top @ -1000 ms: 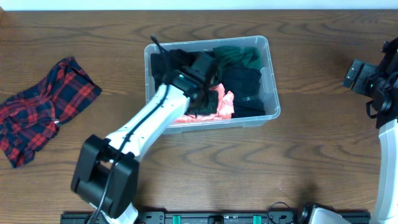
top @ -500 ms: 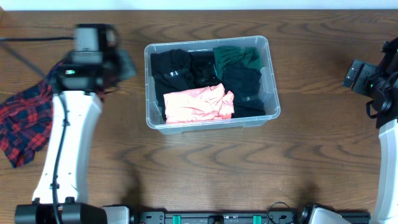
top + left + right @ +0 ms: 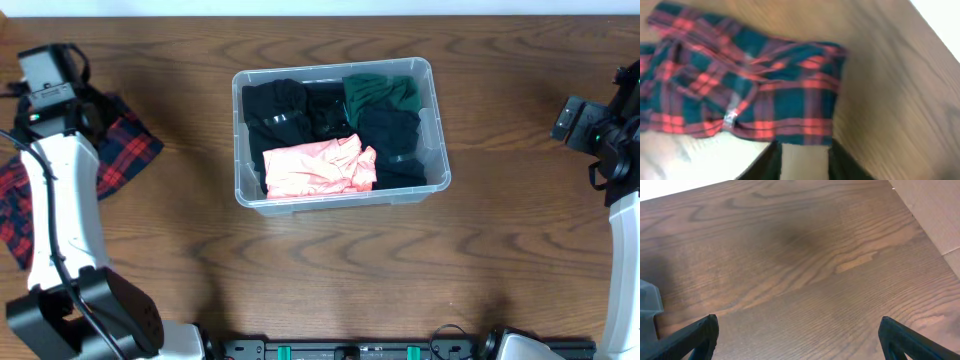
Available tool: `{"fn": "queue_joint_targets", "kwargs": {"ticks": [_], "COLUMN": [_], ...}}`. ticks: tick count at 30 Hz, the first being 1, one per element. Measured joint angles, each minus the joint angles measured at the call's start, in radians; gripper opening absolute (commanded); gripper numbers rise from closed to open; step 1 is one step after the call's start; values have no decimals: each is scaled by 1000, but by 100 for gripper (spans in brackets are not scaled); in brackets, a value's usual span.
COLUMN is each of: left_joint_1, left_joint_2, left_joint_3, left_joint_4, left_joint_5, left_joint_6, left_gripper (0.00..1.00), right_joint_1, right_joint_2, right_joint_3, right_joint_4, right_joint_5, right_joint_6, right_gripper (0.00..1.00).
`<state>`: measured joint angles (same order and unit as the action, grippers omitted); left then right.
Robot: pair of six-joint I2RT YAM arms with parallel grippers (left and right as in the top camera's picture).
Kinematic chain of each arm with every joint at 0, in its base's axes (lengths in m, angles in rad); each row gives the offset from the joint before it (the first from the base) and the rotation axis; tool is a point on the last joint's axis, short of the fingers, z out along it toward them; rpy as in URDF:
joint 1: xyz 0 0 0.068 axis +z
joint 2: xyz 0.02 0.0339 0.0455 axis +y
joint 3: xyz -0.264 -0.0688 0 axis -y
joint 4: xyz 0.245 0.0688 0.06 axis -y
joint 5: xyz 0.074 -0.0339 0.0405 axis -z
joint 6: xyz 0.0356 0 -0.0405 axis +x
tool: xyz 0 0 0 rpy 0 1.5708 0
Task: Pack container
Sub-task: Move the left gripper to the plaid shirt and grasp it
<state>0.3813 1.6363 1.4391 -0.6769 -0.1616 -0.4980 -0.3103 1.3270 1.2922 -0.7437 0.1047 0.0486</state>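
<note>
Starting left of the container (image 3: 436, 150): a red-and-dark plaid cloth (image 3: 128, 152) is lying crumpled on the wooden table (image 3: 320, 270), well apart from the tub's left wall. My left arm (image 3: 62, 190) is reaching over that cloth and covering its middle in the overhead view, so it is showing only at either side of the arm. In the left wrist view my left gripper (image 3: 805, 156) is hovering above the plaid cloth (image 3: 765, 95). The frame is blurring, but the jaws are looking part-way apart with nothing clamped between them.

The container is sitting upright at the table's middle, toward the far side, well right of my left gripper and well left of my right one. Inside it, black garments (image 3: 285, 112) are filling the far-left part and another black piece (image 3: 392, 135) is lying on the right side. A dark green garment (image 3: 380, 92) is sitting in the far-right corner. A pink garment (image 3: 318, 168) is lying along the near wall, touching the black pieces.

Right of the container, well apart from it, my right gripper (image 3: 797, 322) is hanging over bare wood. Its jaws are spreading wide, holding nothing.
</note>
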Motion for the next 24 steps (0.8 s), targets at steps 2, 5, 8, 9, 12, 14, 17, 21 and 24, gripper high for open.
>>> {"fn": "queue_joint_targets", "kwargs": {"ticks": [2, 5, 8, 9, 12, 14, 17, 21, 24], "left_joint_1": [32, 80, 124, 135, 163, 172, 174, 174, 174], "left_joint_2": [18, 44, 79, 91, 134, 160, 187, 197, 198], "left_joint_3": [-1, -6, -13, -16, -25, -28, -38, -62, -86], "left_joint_4": [-3, -15, -54, -68, -118, -146, -153, -144, -94], "left_joint_5": [-6, -13, -23, -24, -26, -26, -26, -26, -26], "left_joint_6": [-49, -148, -293, -343, -499, -596, -731, -880, -949], "left_gripper": [87, 97, 98, 98, 98, 98, 98, 98, 98], "right_joint_1": [0, 0, 0, 0, 0, 0, 0, 0, 0], "right_joint_2": [0, 0, 0, 0, 0, 0, 0, 0, 0], "right_joint_3": [0, 0, 0, 0, 0, 0, 0, 0, 0], "right_joint_4": [0, 0, 0, 0, 0, 0, 0, 0, 0], "right_joint_5": [0, 0, 0, 0, 0, 0, 0, 0, 0], "right_joint_6": [0, 0, 0, 0, 0, 0, 0, 0, 0], "right_gripper": [99, 99, 99, 99, 99, 99, 99, 99, 99]}}
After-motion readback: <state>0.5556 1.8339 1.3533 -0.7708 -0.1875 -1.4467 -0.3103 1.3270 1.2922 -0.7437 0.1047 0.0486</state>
